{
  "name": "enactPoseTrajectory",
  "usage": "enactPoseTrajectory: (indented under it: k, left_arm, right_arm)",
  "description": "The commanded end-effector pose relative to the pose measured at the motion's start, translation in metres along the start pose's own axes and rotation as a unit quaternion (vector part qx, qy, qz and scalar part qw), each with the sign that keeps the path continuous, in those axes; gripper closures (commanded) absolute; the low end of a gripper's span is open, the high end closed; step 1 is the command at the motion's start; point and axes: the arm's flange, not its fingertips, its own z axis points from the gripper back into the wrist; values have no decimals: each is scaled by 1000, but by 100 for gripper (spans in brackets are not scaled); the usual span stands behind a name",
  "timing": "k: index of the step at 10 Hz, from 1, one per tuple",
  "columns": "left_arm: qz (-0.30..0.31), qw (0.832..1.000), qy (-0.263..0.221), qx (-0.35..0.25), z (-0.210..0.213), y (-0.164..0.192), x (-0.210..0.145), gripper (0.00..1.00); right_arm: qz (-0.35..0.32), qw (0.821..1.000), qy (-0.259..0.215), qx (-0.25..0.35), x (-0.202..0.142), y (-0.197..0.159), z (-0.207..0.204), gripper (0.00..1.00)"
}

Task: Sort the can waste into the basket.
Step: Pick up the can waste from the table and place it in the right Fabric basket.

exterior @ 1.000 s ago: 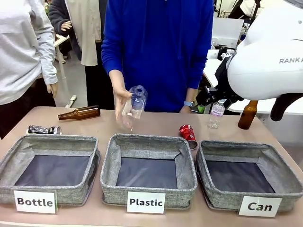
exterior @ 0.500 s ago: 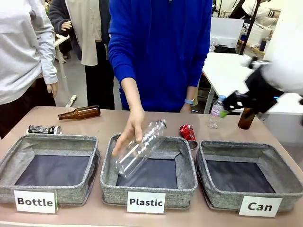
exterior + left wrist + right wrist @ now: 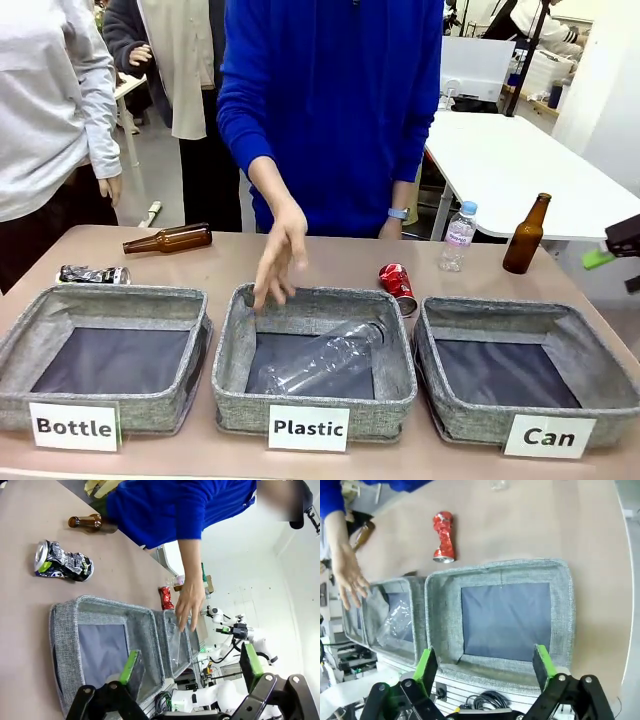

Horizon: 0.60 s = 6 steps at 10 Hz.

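A crushed red can [image 3: 397,284] lies on the table just behind the left rear corner of the grey basket labelled "Can" [image 3: 548,437], whose dark floor is bare. A crushed black can [image 3: 93,274] lies at the far left, behind the "Bottle" bin. My right gripper [image 3: 484,664] hangs open over the Can basket [image 3: 565,610], with the red can [image 3: 443,542] beyond its rim. In the front view its tip [image 3: 620,246] pokes in at the right edge. My left gripper [image 3: 191,664] is open off to the side of the Bottle bin [image 3: 65,630], the black can [image 3: 62,562] lying beyond it.
A person's hand [image 3: 278,255] hovers over the back rim of the "Plastic" bin [image 3: 228,390], where a clear plastic bottle [image 3: 325,358] lies. A brown bottle [image 3: 168,238] lies at the back left. A small clear bottle [image 3: 458,238] and an upright brown bottle [image 3: 525,235] stand back right.
The person has lowered the clear bottle into the Plastic bin and let go of it. My right arm has swung away to the right, almost out of the front view.
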Motion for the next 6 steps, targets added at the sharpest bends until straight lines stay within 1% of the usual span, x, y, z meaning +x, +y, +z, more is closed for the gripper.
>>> enactPoseTrajectory:
  k: [1,2,3,5,6]
  left_arm:
    - [-13,1000,-4,-11,0,0,-1,0]
    - [-13,1000,-4,-11,0,0,-1,0]
    - [-13,1000,-4,-11,0,0,-1,0]
    - [-13,1000,-4,-11,0,0,-1,0]
    - [-13,1000,-4,-11,0,0,-1,0]
  right_arm:
    - [15,1000,2,7,-22,4,-30,0]
    - [24,1000,9,-9,-12,18,-38,0]
    - [18,999,12,-42,0,38,-48,0]
    - [49,994,15,-99,21,97,-74,0]
    - [72,989,18,-130,34,133,-90,0]
